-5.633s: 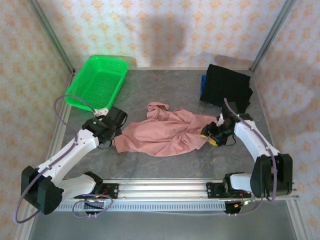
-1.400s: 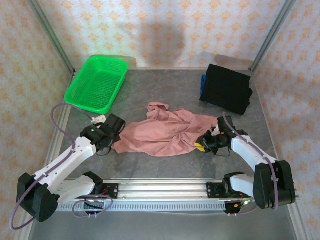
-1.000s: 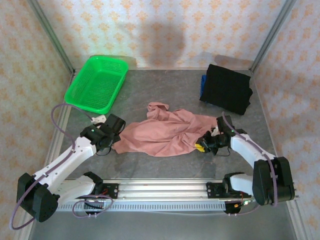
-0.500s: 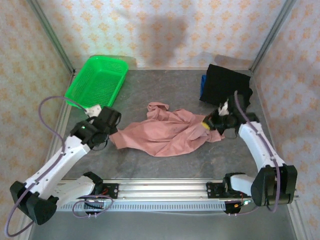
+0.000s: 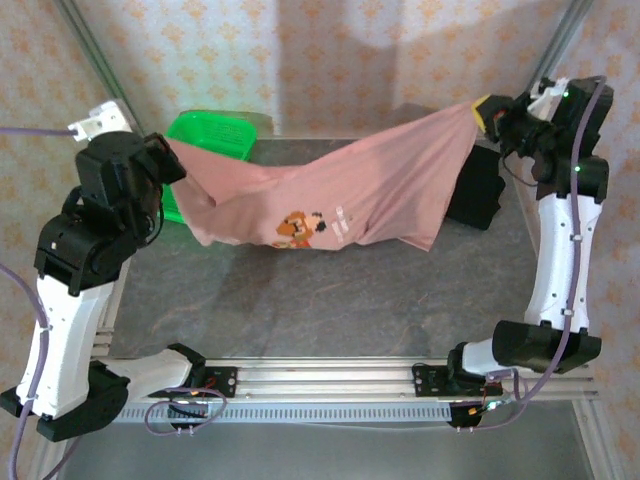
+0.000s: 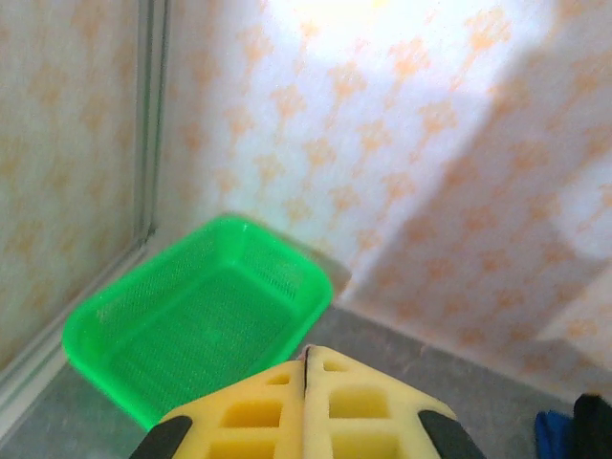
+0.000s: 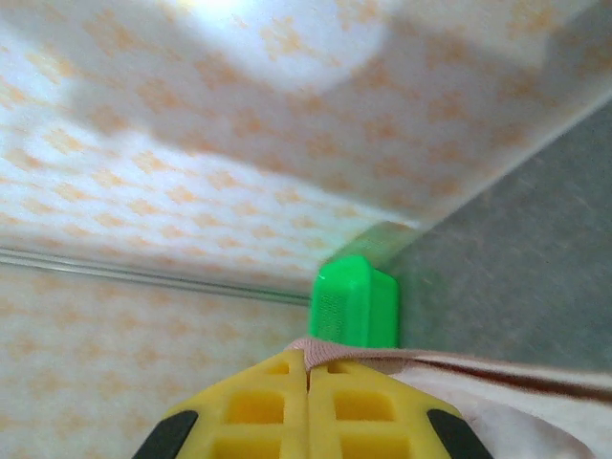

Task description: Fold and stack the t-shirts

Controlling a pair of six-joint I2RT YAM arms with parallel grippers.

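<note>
The dusty-pink t-shirt (image 5: 330, 195) hangs stretched in the air between both arms, its brown-and-white pixel print (image 5: 300, 227) facing the top camera. My left gripper (image 5: 168, 150) is shut on its left corner, high above the table. My right gripper (image 5: 478, 108) is shut on its right corner, raised at the back right. In the right wrist view pink cloth (image 7: 478, 373) runs out from between the yellow fingers (image 7: 308, 366). In the left wrist view the yellow fingers (image 6: 306, 359) are pressed together with a sliver of cloth at their tips. The black folded t-shirt (image 5: 478, 190) lies at the back right, partly behind the pink one.
The bright green mesh basket (image 5: 215, 130) stands at the back left, partly covered by the hanging shirt; it shows too as the basket (image 6: 191, 325) and the basket (image 7: 354, 306). Patterned walls and metal posts close in the grey table (image 5: 330, 300).
Both arms have risen steeply and spread apart, lifting the pink shirt off the table. It was crumpled on the table and now hangs spread out in the air with its print showing.
</note>
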